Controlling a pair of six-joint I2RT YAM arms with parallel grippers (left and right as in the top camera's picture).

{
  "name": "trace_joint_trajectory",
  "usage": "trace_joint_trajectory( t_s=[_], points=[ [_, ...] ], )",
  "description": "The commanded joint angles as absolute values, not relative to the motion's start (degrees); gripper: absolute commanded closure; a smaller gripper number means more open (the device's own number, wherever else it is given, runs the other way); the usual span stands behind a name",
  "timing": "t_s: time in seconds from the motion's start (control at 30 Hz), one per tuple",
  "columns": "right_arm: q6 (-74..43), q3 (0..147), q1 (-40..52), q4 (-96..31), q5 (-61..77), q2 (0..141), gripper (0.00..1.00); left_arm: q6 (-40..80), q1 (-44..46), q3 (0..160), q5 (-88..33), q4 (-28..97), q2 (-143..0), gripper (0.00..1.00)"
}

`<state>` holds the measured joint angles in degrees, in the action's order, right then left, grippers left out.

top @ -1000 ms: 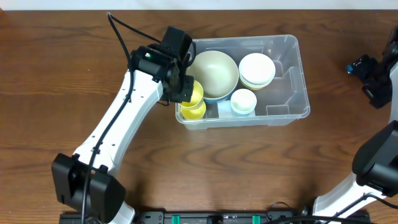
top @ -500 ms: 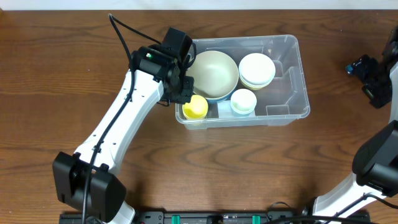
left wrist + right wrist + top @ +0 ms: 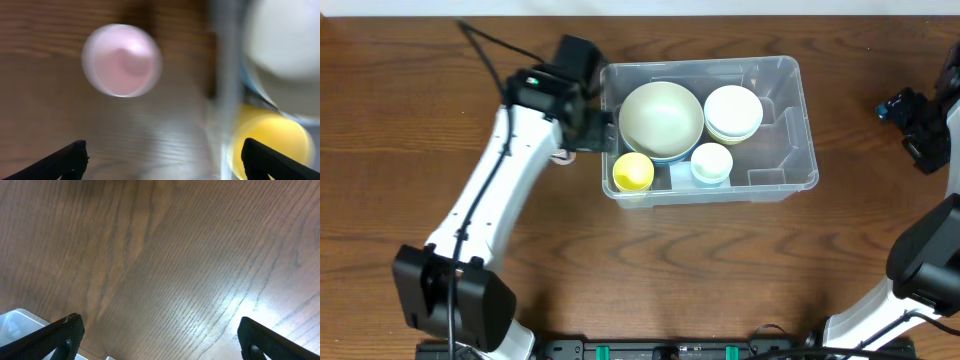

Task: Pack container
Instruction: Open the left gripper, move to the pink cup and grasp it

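The container [image 3: 790, 135], a clear rectangular bin, stands at the table's middle. Inside lie a large pale green bowl [image 3: 662, 120], a stack of white bowls [image 3: 733, 112], a small pale cup [image 3: 711, 163] and a yellow cup [image 3: 633, 172] in the front left corner. My left gripper [image 3: 592, 132] hangs open just outside the bin's left wall, holding nothing. The blurred left wrist view shows that gripper [image 3: 165, 162] above bare wood, with the container wall [image 3: 227, 90], the yellow cup [image 3: 270, 142] and a pink cup [image 3: 121, 60] on the table. My right gripper [image 3: 920, 125] is open at the far right.
The right wrist view shows the right gripper [image 3: 160, 342] over bare wood, with a corner of the container [image 3: 15, 320] at the lower left. The pink cup stands on the table left of the bin, mostly under my left arm from above.
My left gripper opened and let go of the yellow cup in the bin's front left corner. It then drew back left over the wall. The right arm has not moved.
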<state>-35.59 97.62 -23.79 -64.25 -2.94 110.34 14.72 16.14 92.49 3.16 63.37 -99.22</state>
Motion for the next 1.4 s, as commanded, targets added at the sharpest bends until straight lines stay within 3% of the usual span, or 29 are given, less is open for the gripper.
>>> trace_joint_trajectory(
  t_s=[0.0,0.3,0.8,0.83,0.9,0.97,1.23,1.37],
  points=[
    [-36.4,97.4,-24.3,-64.2,-3.2,109.8,0.01,19.2,11.4,93.5,6.3,63.6,-98.1,0.02],
    [-36.4,97.4,-24.3,-64.2,-3.2,109.8,0.01,21.7,2.7,90.9,3.7,62.2,-102.0,0.02],
    [-36.4,97.4,-24.3,-64.2,-3.2,109.8,0.01,21.7,2.3,90.5,0.2,61.2,-112.9,0.01],
    [-36.4,97.4,-24.3,-64.2,-3.2,109.8,0.01,21.7,2.3,90.5,0.2,61.1,-113.1,0.03],
    [-36.4,97.4,-24.3,-64.2,-3.2,109.8,0.01,21.7,2.3,90.5,0.2,61.1,-113.1,0.51],
    [-36.4,97.4,-24.3,-64.2,-3.2,109.8,0.01,21.7,2.3,90.5,0.2,61.1,-113.1,0.79],
    [-36.4,97.4,-24.3,-64.2,-3.2,109.8,0.01,21.7,2.3,89.9,0.2,59.0,-113.1,0.78],
    [-36.4,97.4,-24.3,-64.2,-3.2,109.8,0.01,21.7,2.3,89.2,0.2,58.5,-113.2,0.71]
  ],
)
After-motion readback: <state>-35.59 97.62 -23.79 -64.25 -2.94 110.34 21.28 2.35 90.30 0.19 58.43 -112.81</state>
